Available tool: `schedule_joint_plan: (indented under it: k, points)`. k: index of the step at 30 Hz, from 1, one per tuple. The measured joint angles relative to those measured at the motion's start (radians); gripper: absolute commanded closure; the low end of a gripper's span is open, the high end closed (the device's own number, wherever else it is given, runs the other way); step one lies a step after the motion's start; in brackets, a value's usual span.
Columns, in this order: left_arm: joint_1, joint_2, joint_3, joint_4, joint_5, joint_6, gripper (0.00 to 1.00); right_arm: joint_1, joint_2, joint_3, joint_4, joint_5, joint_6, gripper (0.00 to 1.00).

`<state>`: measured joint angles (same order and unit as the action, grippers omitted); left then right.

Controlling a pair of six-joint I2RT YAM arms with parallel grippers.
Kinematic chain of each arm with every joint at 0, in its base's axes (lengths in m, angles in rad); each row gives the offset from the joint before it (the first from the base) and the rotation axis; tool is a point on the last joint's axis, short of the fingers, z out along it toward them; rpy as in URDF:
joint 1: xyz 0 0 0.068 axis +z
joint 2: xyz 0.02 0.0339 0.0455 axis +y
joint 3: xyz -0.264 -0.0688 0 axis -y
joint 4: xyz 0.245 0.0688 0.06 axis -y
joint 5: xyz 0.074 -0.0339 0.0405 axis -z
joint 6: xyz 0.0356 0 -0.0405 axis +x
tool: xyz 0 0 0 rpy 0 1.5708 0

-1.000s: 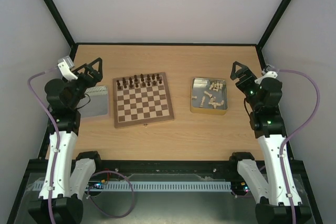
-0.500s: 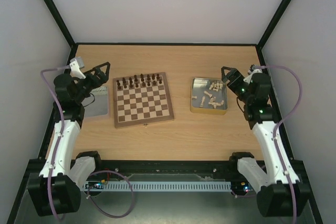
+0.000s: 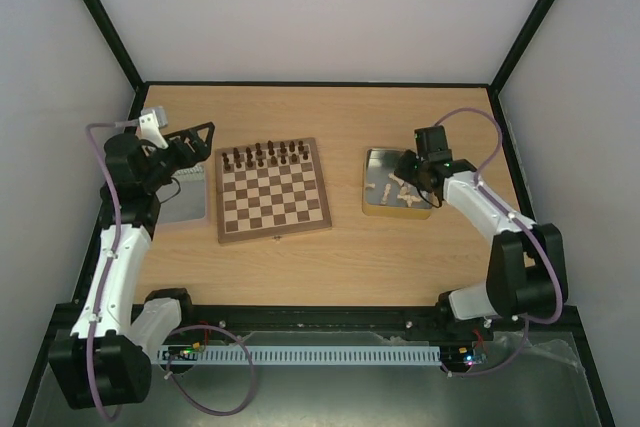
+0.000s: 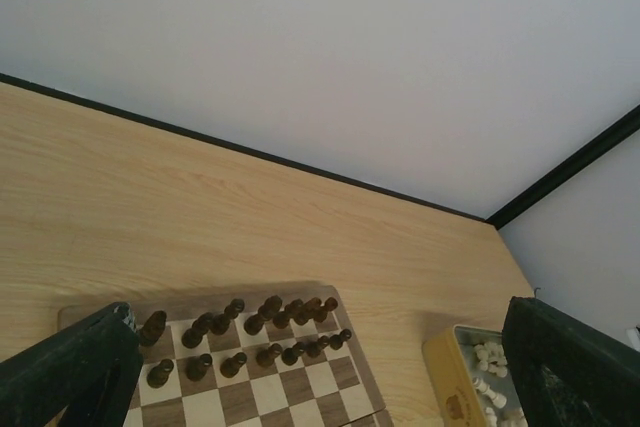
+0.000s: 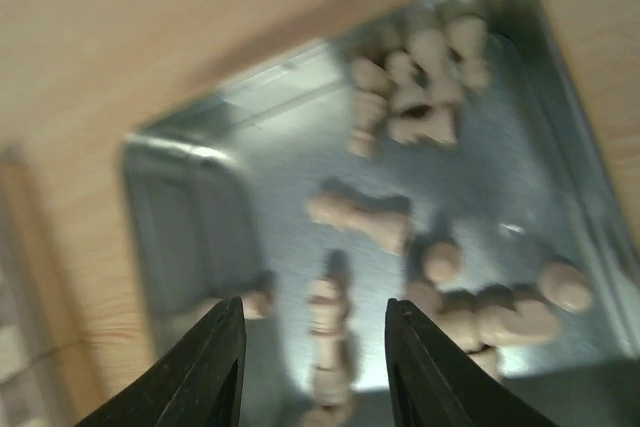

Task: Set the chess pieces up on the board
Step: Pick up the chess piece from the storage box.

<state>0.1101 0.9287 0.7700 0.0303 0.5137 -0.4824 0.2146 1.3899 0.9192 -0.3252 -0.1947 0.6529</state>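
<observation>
The board (image 3: pixel 273 190) lies left of centre, with dark pieces (image 3: pixel 265 155) on its two far rows and its other squares bare. The cream chess pieces (image 3: pixel 400 185) lie loose in a metal tin (image 3: pixel 372 159) to the right of the board. My right gripper (image 3: pixel 411 170) hangs low over that tin, open. In the blurred right wrist view its fingertips (image 5: pixel 225 347) straddle a lying cream piece (image 5: pixel 328 342) without touching it. More cream pieces (image 5: pixel 415 87) are scattered around. My left gripper (image 3: pixel 200 137) is open and empty, up in the air left of the board (image 4: pixel 260 377).
A second shallow metal tin (image 3: pixel 183 199) sits left of the board, partly under my left arm. White walls and black frame posts enclose the table on three sides. The left wrist view also catches the right-hand tin (image 4: pixel 455 387).
My right arm has swung in from the right edge and dropped over the tin of cream pieces. My left arm has shifted slightly toward the board, still open.
</observation>
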Motion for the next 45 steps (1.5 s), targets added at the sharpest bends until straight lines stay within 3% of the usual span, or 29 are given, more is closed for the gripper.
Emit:
schedule_joint_plan:
  k: [7,15,25,39,45]
  points:
    - [-0.012,0.006,0.001,-0.023,-0.030,0.031,0.00,0.045,0.057,-0.018,-0.098,0.153,-0.029,0.63]
    - [-0.012,0.010,0.001,-0.023,-0.043,0.033,0.00,0.048,0.141,-0.025,-0.093,0.169,-0.048,0.64]
    - [-0.012,0.010,0.001,-0.023,-0.048,0.033,0.00,0.052,0.213,-0.019,-0.081,0.182,-0.066,0.90]
    - [-0.012,0.010,0.001,-0.023,-0.052,0.034,0.00,0.092,0.106,0.015,-0.101,0.279,-0.075,0.90]
    - [-0.012,0.010,0.001,-0.023,-0.052,0.033,0.00,0.207,0.085,0.078,-0.105,0.309,-0.097,0.89]
